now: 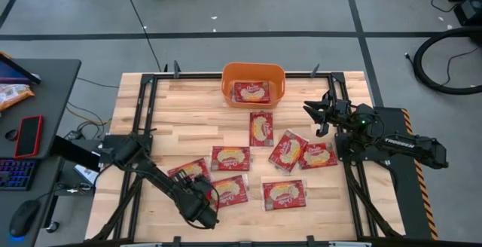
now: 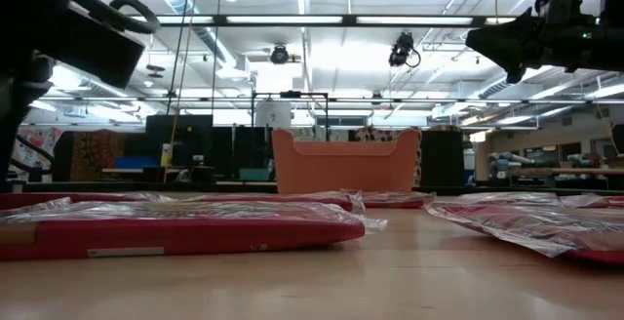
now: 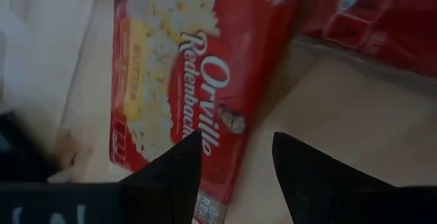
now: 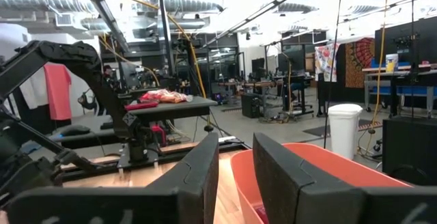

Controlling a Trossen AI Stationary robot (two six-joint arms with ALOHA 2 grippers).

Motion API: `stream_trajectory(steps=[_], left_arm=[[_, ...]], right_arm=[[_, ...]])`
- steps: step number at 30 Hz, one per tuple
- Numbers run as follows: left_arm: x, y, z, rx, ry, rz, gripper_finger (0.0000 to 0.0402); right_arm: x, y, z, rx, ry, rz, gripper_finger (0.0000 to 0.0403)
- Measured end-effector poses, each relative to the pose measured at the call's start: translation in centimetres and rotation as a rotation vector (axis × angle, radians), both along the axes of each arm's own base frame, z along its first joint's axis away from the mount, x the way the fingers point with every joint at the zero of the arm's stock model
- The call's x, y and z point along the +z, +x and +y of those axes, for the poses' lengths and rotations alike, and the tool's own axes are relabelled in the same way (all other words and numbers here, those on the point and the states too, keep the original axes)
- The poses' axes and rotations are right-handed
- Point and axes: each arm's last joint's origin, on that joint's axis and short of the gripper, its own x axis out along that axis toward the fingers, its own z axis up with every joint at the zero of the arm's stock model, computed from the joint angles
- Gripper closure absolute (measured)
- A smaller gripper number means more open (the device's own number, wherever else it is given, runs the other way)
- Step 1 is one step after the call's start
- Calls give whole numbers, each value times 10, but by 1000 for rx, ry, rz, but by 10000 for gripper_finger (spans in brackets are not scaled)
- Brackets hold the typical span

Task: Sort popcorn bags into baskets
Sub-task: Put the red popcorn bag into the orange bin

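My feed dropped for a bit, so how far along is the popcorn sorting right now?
Done: one popcorn bag lies in the orange basket.

In hand: nothing is gripped. The left end effector hangs open just over the bag at the table's near left. The right end effector is raised empty beside the basket, fingers apart.

Left: about seven bags on the wooden table, from the upright one below the basket to the near row.

Two dark, pointed fingers (image 3: 179, 173) of the left gripper (image 3: 235, 157) stand apart above a flat red plastic popcorn packet (image 3: 205, 67) printed with white lettering and a yellow-cream popcorn picture. The packet lies on pale wood tabletop (image 3: 341, 121). Beside it, just apart, lies a second red clear-wrapped packet (image 3: 382, 19).
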Motion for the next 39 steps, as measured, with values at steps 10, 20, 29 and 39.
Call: stream_trajectory(steps=[10,20,29,39], left_arm=[[2,-24,-27,-277,148,-107,218],[-10,-27,-25,-212,160,-183,218],[-23,-25,-4,-154,159,-99,249],[-5,-17,-1,-110,149,-54,389]], right_arm=[[0,0,0,0,0,0,306],[0,0,0,0,0,0,306],[0,0,0,0,0,0,306],[0,0,0,0,0,0,306]])
